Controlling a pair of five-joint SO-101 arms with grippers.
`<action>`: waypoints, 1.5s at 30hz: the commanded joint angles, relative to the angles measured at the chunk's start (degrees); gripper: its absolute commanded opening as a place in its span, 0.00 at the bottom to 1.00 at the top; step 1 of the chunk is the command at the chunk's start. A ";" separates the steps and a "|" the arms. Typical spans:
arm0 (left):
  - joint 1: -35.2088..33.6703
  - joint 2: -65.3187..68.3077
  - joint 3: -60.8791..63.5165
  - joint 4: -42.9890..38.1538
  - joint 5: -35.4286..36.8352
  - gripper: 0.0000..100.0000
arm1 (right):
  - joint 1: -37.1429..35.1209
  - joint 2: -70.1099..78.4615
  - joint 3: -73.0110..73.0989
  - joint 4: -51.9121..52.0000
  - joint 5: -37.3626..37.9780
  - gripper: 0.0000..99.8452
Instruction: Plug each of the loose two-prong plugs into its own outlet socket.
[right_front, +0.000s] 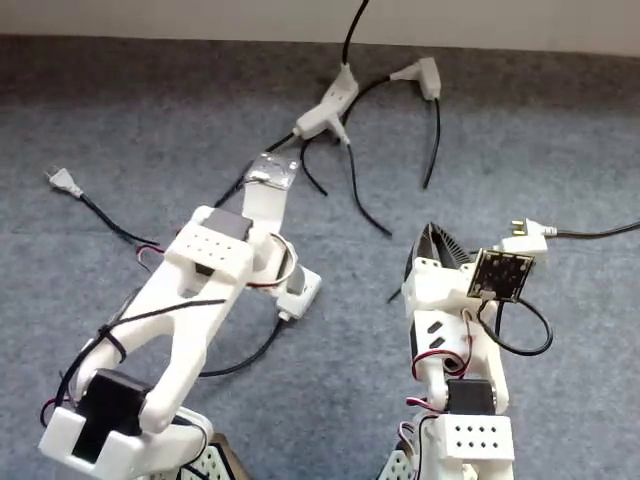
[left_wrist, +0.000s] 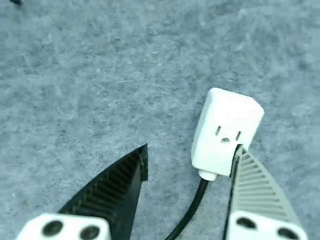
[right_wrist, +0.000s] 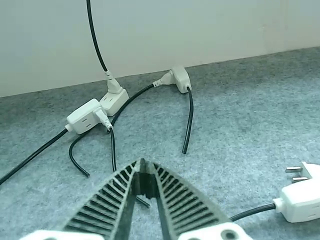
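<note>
A: Checked the left gripper (left_wrist: 192, 150)?

B: Spread wide, low over the grey carpet (left_wrist: 75, 75), straddling a white outlet socket (left_wrist: 226, 131). Socket lying on the carpet, slot face toward the wrist camera, just beside the pale finger (left_wrist: 255, 185) and well apart from the black finger (left_wrist: 117, 185). Cannot tell whether touching. Black cord (left_wrist: 192, 207) running from its base back under the wrist.

A: And the right gripper (right_wrist: 143, 172)?

B: Pressed together, pinching nothing, hovering above the carpet.

A: Located the loose plugs?

B: Spotted a large white plug (right_wrist: 300, 197) near the right gripper, off to its right, prongs bare, flat on the carpet. Marked a small plug (right_front: 62, 181) far out on the left side, well apart from both arms, on a thin black lead.

A: Anything toward the wall (right_wrist: 200, 30)?

B: Noted a second socket block (right_wrist: 85, 116) there, with a corded plug (right_wrist: 114, 97) just beside it. Also a socket with a plug (right_wrist: 179, 77) in it farther right, trailing a short cord with a free end. Could not judge seating at that block.
</note>
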 joint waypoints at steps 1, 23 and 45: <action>-2.95 0.31 -0.04 -2.46 -2.20 0.27 | -0.04 -0.92 7.96 0.04 0.70 0.01; -0.66 0.84 3.82 -9.49 -3.16 0.27 | -0.04 -0.92 8.04 0.04 0.70 0.01; -4.70 7.87 0.57 -10.73 -3.43 0.27 | -0.04 -0.92 8.04 0.04 0.70 0.01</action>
